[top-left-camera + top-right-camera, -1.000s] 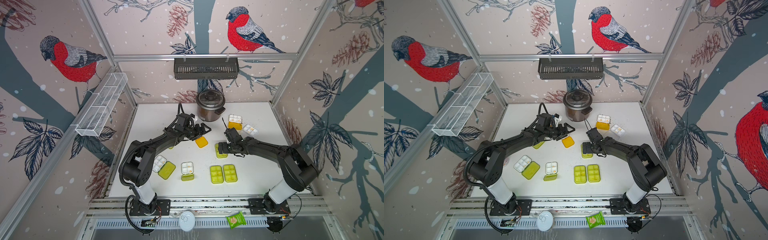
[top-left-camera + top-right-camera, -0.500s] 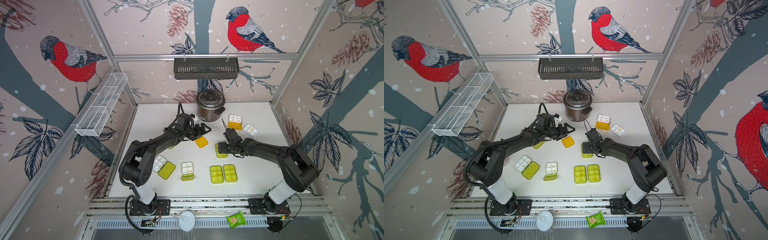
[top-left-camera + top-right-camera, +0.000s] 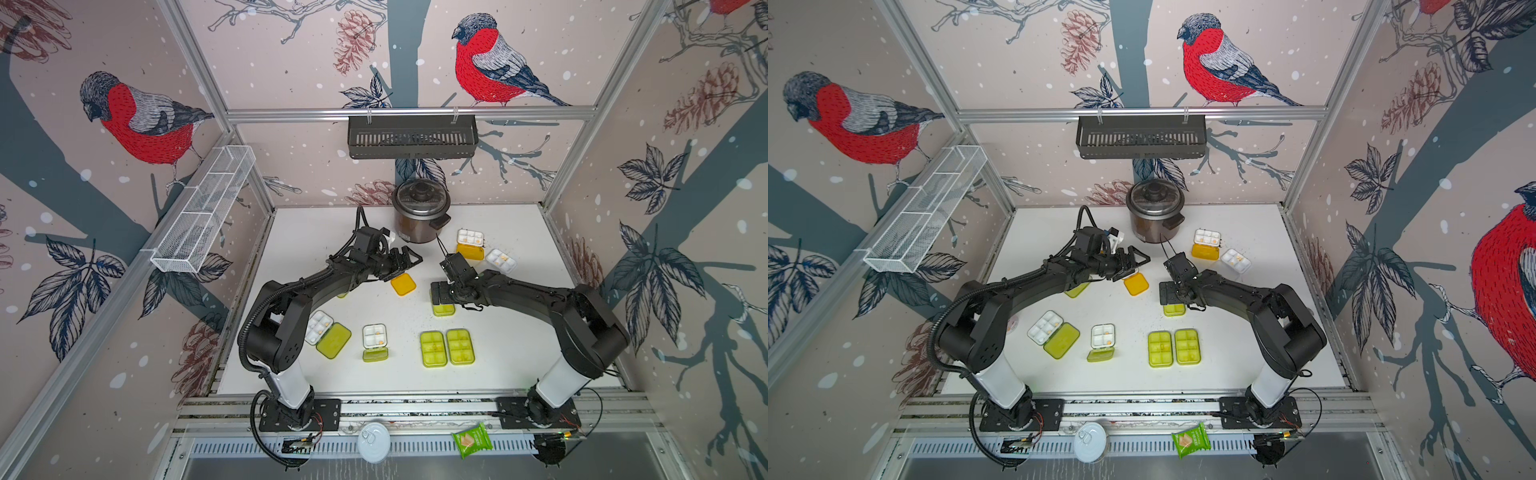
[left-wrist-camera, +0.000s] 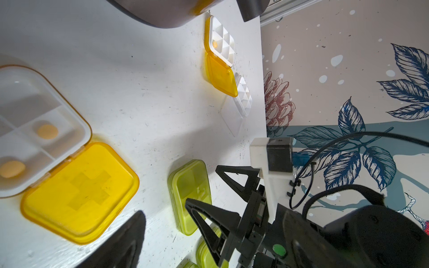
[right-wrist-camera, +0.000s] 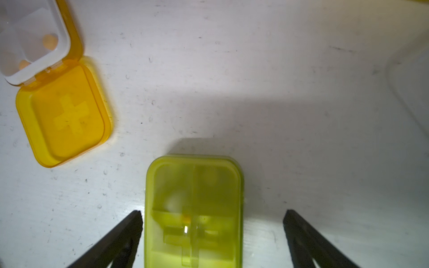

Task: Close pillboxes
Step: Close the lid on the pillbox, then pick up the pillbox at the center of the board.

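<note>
Several pillboxes lie on the white table (image 3: 519,353). A closed lime-green pillbox (image 5: 193,208) (image 3: 444,309) lies between the spread fingers of my right gripper (image 5: 212,215) (image 3: 438,294), which is open and not touching it. My left gripper (image 3: 407,266) (image 3: 1133,268) stands open above an open orange pillbox; its lid (image 3: 403,284) (image 4: 81,192) lies flat and its white tray (image 4: 34,130) holds pills. Two closed green pillboxes (image 3: 433,348) (image 3: 460,346) sit side by side at the front. Open ones lie at the front left (image 3: 328,334), front middle (image 3: 375,341) and back right (image 3: 470,245) (image 3: 500,260).
A rice cooker (image 3: 422,216) stands at the back of the table, close behind both grippers. Another green pillbox (image 3: 343,294) is half hidden under the left arm. A round can lid (image 3: 374,441) and a green snack packet (image 3: 471,440) lie off the table's front edge.
My right gripper has shifted slightly to the left and back over the closed green pillbox. The left arm has not moved.
</note>
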Tool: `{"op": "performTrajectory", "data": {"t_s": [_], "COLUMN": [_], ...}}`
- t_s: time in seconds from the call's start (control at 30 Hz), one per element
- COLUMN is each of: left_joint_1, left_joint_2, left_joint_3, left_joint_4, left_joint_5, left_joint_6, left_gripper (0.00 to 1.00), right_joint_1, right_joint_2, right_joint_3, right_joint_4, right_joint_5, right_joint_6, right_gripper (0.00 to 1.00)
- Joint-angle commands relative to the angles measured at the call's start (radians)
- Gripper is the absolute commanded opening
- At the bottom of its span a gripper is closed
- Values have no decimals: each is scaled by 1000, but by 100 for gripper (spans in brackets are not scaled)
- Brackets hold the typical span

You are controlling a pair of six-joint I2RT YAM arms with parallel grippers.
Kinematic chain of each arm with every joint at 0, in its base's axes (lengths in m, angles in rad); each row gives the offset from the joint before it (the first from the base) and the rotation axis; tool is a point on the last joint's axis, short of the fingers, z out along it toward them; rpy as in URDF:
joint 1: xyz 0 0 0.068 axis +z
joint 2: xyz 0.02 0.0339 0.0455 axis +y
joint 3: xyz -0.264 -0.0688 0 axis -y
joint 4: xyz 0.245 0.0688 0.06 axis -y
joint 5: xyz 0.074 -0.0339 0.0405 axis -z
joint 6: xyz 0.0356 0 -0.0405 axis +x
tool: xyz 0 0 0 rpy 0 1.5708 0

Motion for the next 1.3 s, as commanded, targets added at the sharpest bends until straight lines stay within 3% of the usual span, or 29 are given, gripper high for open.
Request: {"op": "performTrajectory", "data": {"t_s": [0.0,0.47,0.73,1.03,1.27], "left_joint_1": [2,2,2,2,2], "left_joint_2": [-8,-4,-7,-7,-3], "left_joint_3": [4,5,4,3,-4], "left_joint_4": [13,17,19,21,34], "left_joint_5": [6,15,16,17,25], "left_joint_6": [7,4,4,1,-10], "left_gripper": [92,92,92,92,92], "right_joint_1": [14,42,49,34,-28], "right_joint_2": [23,88,102,-29,-189], "right_joint_3": [23,24,23,-38,-183], "right_joint_4": [-20,6,8,-1,-42], "right_joint_5": [19,44,88,182,186], "right_joint_6": [1,26,26,26,42], "right_gripper": [97,91,78,73,73]}}
